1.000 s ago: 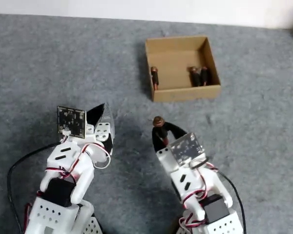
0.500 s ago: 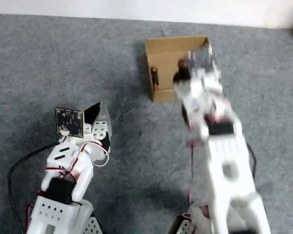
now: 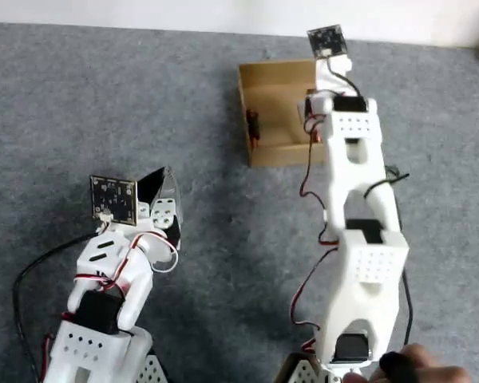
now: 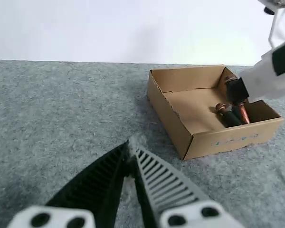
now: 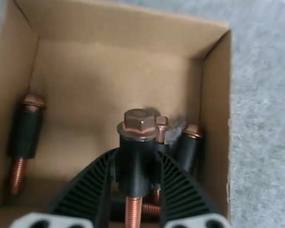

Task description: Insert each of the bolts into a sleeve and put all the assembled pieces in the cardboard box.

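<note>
The cardboard box (image 3: pixel 275 69) stands at the back of the grey mat. My right arm (image 3: pixel 353 163) stretches out over it. In the right wrist view my right gripper (image 5: pixel 136 157) is shut on an assembled piece (image 5: pixel 134 129), a copper bolt in a black sleeve, held upright above the box floor (image 5: pixel 95 80). One assembled piece (image 5: pixel 26 128) lies along one box wall, and others (image 5: pixel 187 142) lie by the opposite wall. My left gripper (image 3: pixel 169 172) is shut and holds nothing, high over the mat at the front left. The left wrist view shows the box (image 4: pixel 218 140) ahead of its tips (image 4: pixel 129 145).
Grey mat (image 3: pixel 104 96) surrounds the box, with a pale wall strip (image 3: pixel 184 12) behind it. Cables (image 3: pixel 307 171) hang along the right arm. Open mat lies between the two arms.
My right arm has swung from the middle of the mat out over the box, carrying the assembled piece. The left arm has barely shifted.
</note>
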